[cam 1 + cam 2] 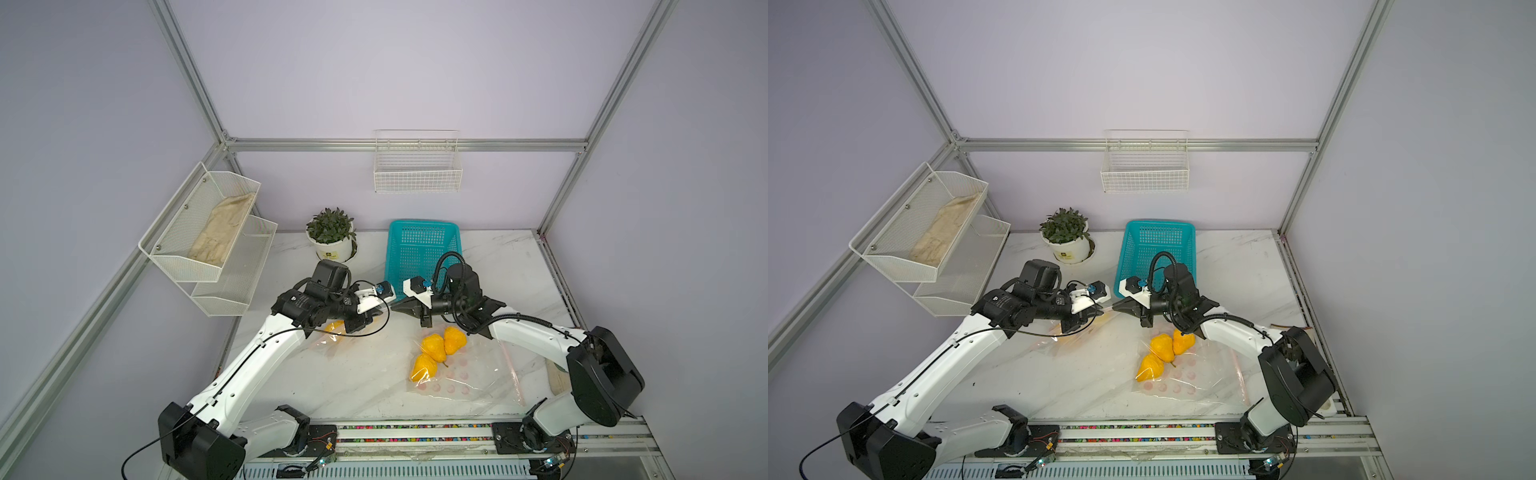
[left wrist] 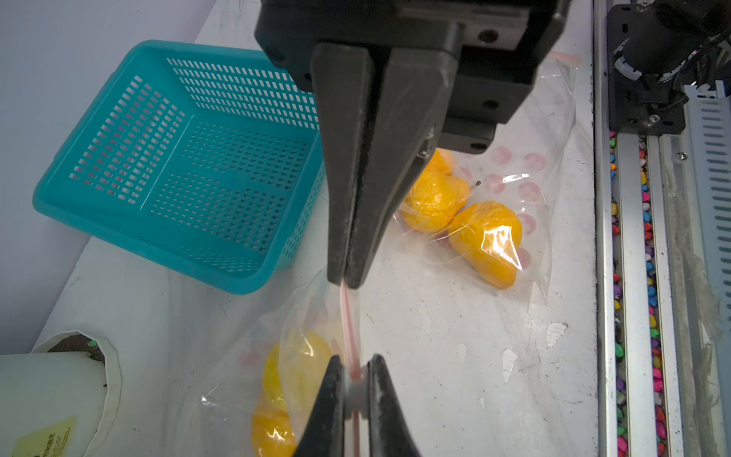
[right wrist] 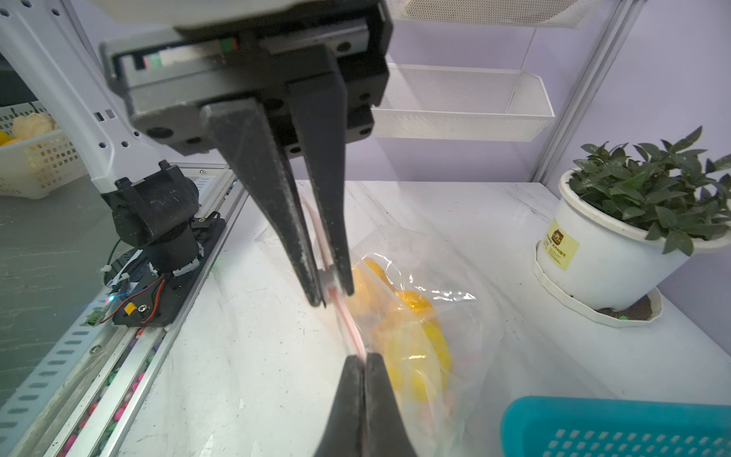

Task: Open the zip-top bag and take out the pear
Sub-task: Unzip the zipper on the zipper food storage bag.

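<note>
The left fingers (image 2: 343,374) are closed on the pink zip strip (image 2: 349,324) of the zip-top bag (image 2: 237,368). The right fingers (image 3: 363,366) are pressed together on the same strip a short way along it, and the strip runs straight between the two grips. Both grips sit just in front of the teal basket (image 1: 424,225), at its corner nearest the left arm (image 1: 266,353). The bag falls away from them toward the desk (image 1: 365,382) with its yellow pears (image 3: 415,348) inside. In both top views the wrist of the left arm covers most of this bag, and only a yellow edge and some clear film show beneath it. The two wrist views show the pinch on the strip directly. A second bag (image 1: 478,370) lies flat on the desk in front of the teal basket on the right-arm side. Its three yellow pears are clustered at the end nearest the basket, and the right forearm crosses above one corner of it. A potted plant (image 1: 331,226) stands just beside the teal basket on the left-arm side. A wire basket (image 1: 417,174) hangs on the wall above the teal basket. A mesh shelf (image 1: 199,232) is fixed to the side wall beyond the plant. Only the right wrist view shows a white crate (image 3: 35,158) off the desk, holding pale and yellow items.
</note>
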Motion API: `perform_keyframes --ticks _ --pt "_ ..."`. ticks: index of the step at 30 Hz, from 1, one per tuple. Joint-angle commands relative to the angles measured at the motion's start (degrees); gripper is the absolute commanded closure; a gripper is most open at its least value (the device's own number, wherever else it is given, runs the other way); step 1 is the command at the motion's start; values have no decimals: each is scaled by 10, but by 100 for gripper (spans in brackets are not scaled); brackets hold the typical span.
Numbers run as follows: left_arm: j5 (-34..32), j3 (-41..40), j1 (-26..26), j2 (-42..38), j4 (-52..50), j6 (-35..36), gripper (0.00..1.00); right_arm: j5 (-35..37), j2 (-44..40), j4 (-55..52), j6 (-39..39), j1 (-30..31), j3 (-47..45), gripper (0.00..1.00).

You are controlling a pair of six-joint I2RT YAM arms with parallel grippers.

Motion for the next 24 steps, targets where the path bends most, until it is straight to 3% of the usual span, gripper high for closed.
perform_keyframes --ticks 1,11,24 --pt "-22 -19 4 -25 -7 -3 100 17 -24 -6 -17 -24 -13 100" --pt "-117 -41 3 -75 -59 15 100 42 -26 28 11 -91 -40 100" --pt "-232 -58 3 -153 -201 26 100 167 -19 101 40 -95 -76 100"
